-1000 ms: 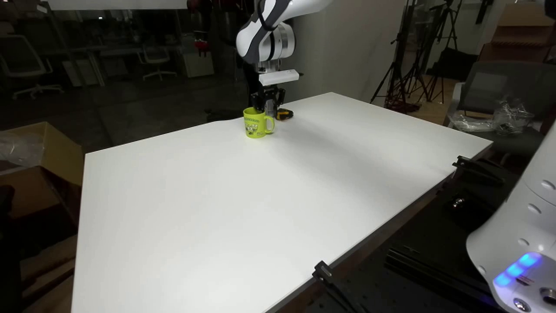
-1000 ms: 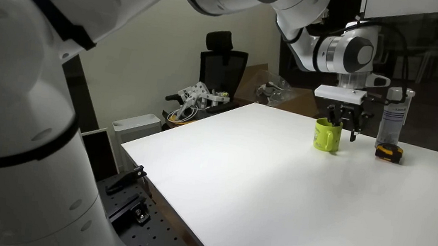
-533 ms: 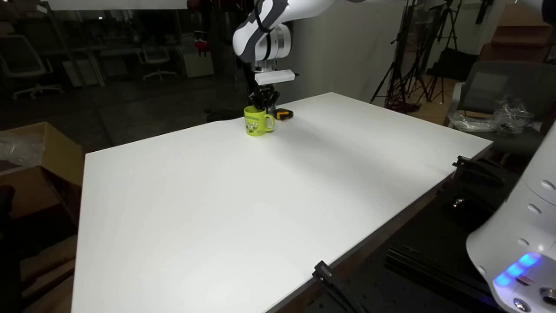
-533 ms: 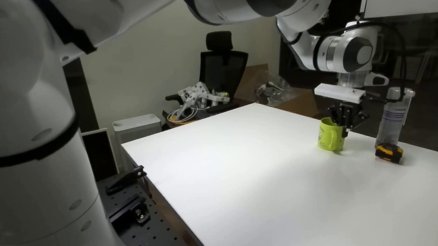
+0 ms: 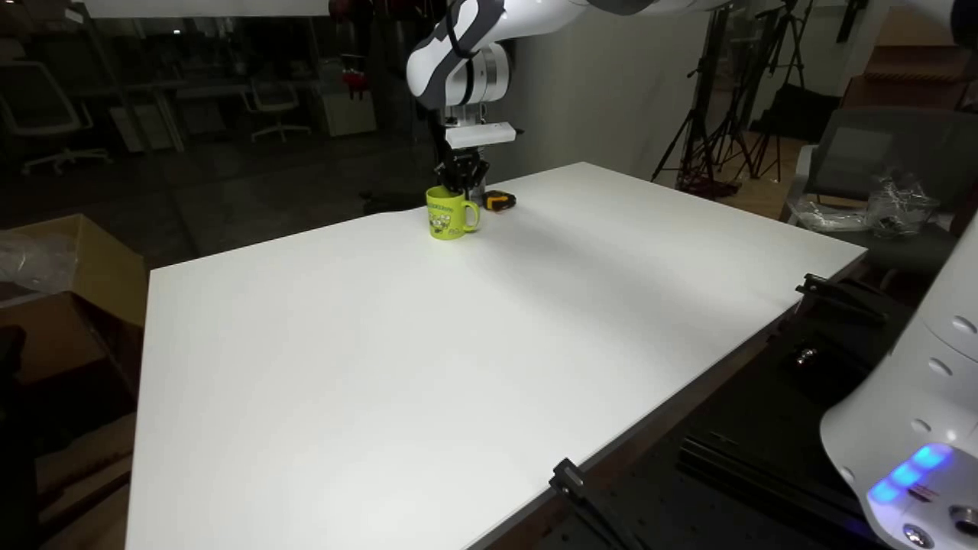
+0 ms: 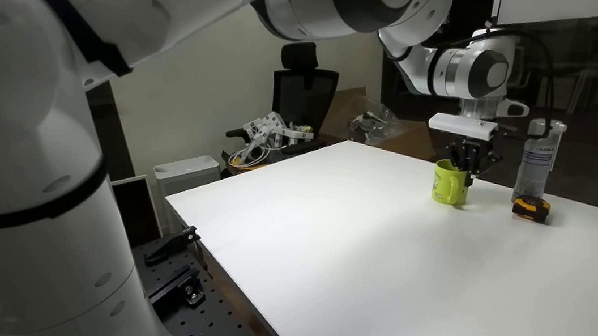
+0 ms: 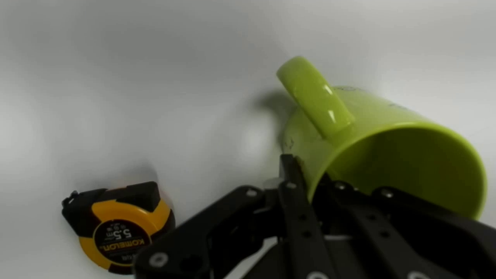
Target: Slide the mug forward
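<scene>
in an exterior view the mug (image 5: 449,215) is gleaming lime green, a pale print showing on its side beneath lettering too small to read. in the wrist view its glossy surface is throwing small white glints, its hollow is darkening toward olive, and its handle (image 7: 316,97), a thick smooth strap, is pointing between ten and eleven o'clock. it is standing upright on the flat white table (image 6: 350,265), near the far edge in both exterior views. at eight o'clock in the wrist view a chunky tape measure (image 7: 122,228) is resting apart from the mug, orange and black casing curving around a dark round label with upside-down lettering. at twelve o'clock from it, in an exterior view, a slim pale bottle (image 6: 536,166) is standing, blue lines ringing it. my arm (image 6: 308,3), smooth white shell with dark bands, is arching there from eight o'clock across the top, and my gripper (image 7: 310,186) is hanging toward six, jaws clamping the mug's wall, one black finger sitting outside the rim and its partner inside.
</scene>
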